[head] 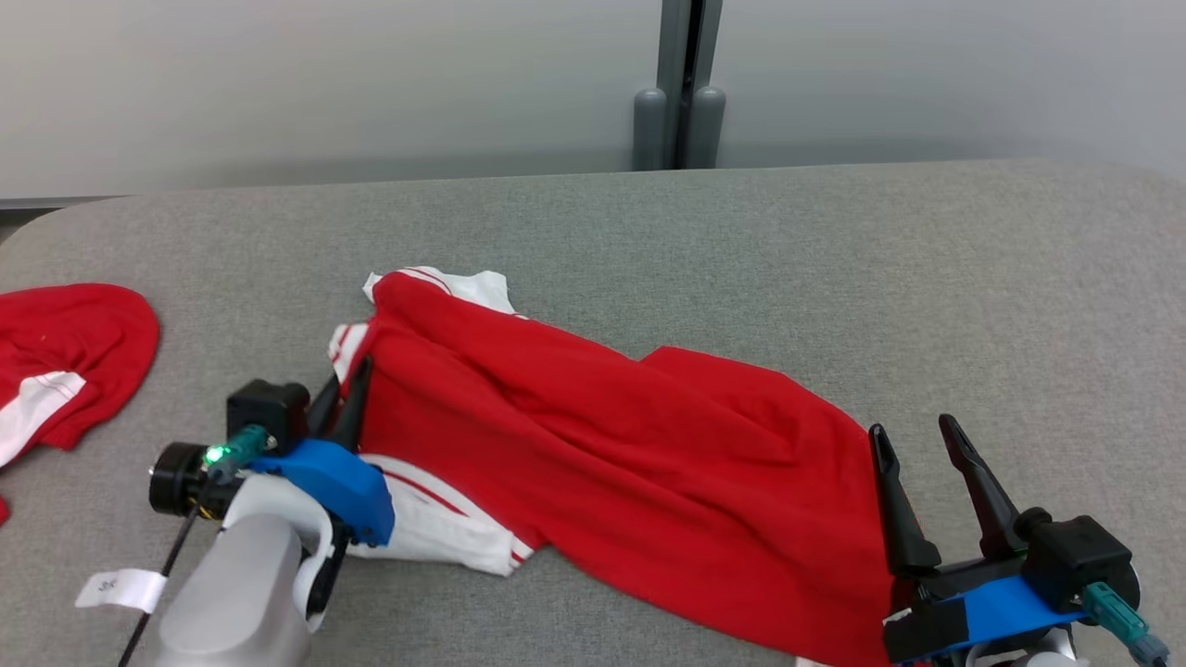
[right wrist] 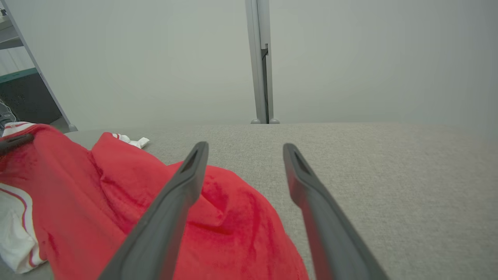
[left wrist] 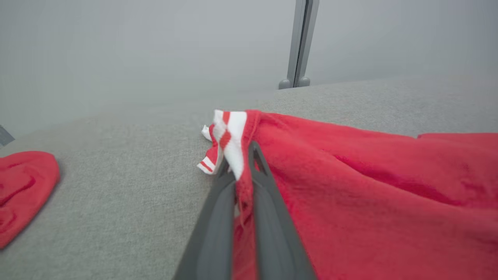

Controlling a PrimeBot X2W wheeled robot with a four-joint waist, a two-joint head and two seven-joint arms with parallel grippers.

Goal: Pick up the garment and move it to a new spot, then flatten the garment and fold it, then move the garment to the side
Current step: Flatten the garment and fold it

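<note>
On grey table, crumpled red-white garment point(head: 602, 435)

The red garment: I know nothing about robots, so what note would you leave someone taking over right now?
Left pincer: shut on the garment at its white-striped edge.
Right pincer: open, holding nothing, poised at the garment's other end, one finger over cloth, one over the grey table.
Garment: rumpled across the middle of the table; a second red garment lies at the far left.
Done: one end gripped.
Left: grip the other end, move it, flatten, fold, set aside.
</note>
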